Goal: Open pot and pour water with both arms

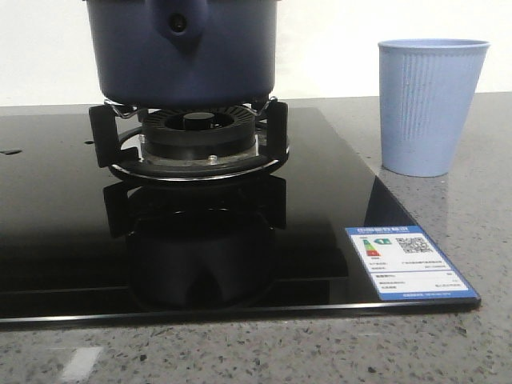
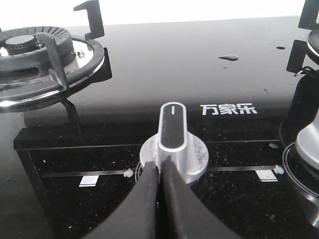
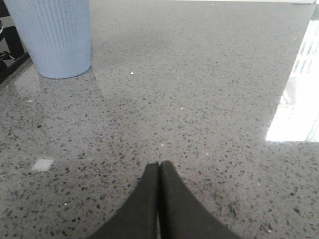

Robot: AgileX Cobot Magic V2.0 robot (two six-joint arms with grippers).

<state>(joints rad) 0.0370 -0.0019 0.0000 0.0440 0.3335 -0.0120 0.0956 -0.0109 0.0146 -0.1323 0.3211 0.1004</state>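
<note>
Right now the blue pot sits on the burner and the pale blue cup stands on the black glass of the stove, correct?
Not quite. The pot does sit on the burner, but the cup stands on the speckled grey counter, just past the right edge of the black glass. The front view shows this.

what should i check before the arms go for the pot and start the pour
1. Pot seated on the burner stand: ok.
2. Lid on or off: cannot tell, the pot's top is cut off in the front view.
3. Cup upright on the counter, right of the hob: ok.
4. Left pincer ready to grasp: not ok, shut, tips by the stove knob.
5. Right pincer ready: not ok, shut over bare counter.
6. Water in pot: cannot tell.
</note>
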